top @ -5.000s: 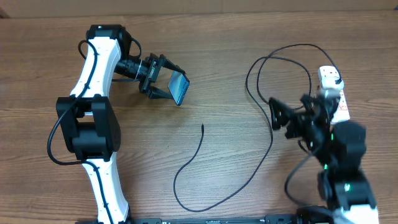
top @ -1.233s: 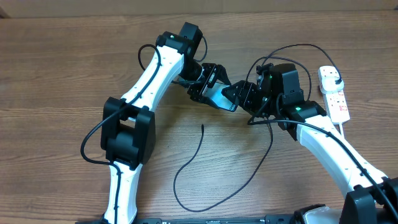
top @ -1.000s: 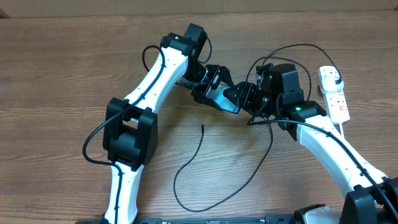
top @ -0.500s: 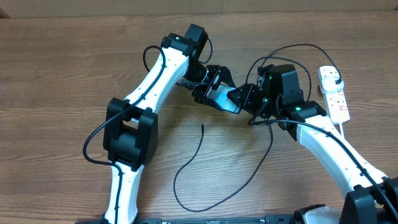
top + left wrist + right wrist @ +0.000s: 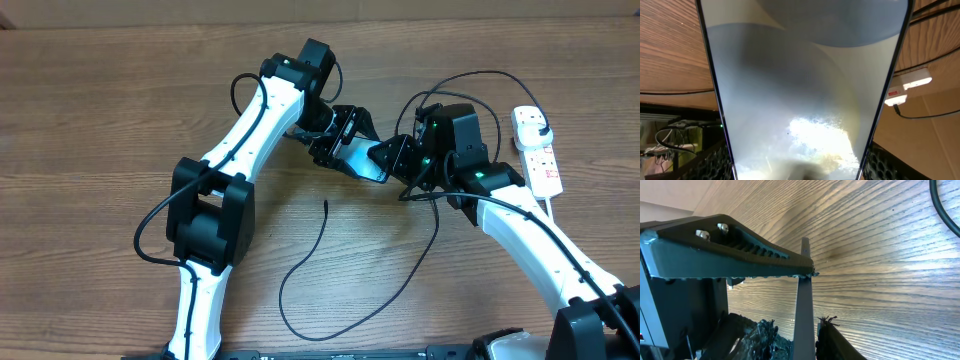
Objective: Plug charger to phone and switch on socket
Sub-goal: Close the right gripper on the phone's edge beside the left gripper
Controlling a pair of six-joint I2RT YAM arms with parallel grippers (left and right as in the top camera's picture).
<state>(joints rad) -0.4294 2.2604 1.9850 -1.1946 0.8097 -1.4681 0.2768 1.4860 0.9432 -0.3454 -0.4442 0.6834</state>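
1. Now the charger tip [image 5: 326,203] is lying loose, just below the middle.
2. Above it, the left gripper [image 5: 342,143] is holding the phone [image 5: 362,164], slanting down-right.
3. The right gripper [image 5: 390,163] is sitting at its lower-right end; squeezing or not, I cannot tell.

Glossy phone [image 5: 805,75], grained wooden table [image 5: 80,100] (matt, smooth)
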